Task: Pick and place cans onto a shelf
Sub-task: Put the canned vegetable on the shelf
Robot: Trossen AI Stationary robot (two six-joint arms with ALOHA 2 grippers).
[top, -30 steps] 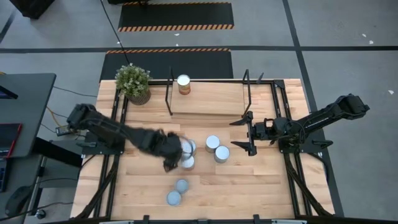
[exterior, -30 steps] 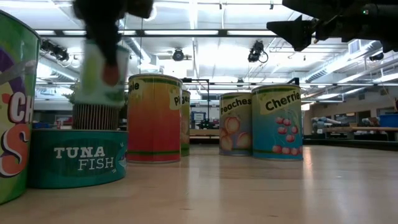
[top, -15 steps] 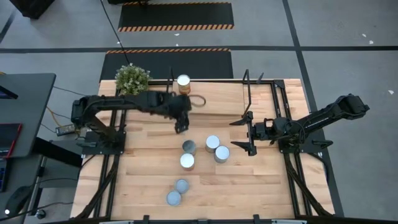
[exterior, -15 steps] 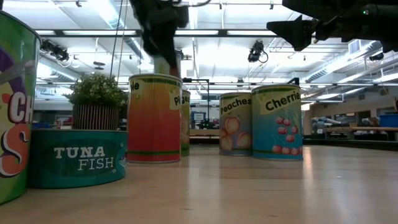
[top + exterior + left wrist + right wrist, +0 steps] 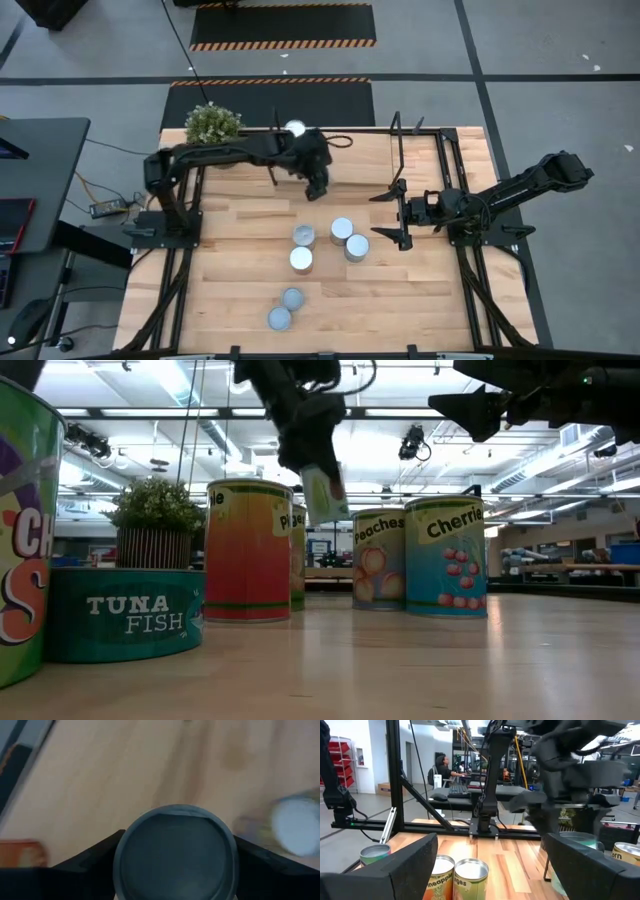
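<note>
Can held aloft over the shelf, left hand clenched on it.

Left hand (image 5: pixel 318 178) grips a can (image 5: pixel 322 493), its long axis near upright and slightly tilted, round grey top (image 5: pixel 175 852) facing the wrist camera, above the light wood shelf (image 5: pixel 350 160). One can (image 5: pixel 294 129) stands on the shelf beside black rods; a potted plant (image 5: pixel 211 124) is near. Six shiny-topped cans (image 5: pixel 341 230) cluster upright on the table (image 5: pixel 420 300). Right hand (image 5: pixel 398 215) hangs released beside them.
</note>
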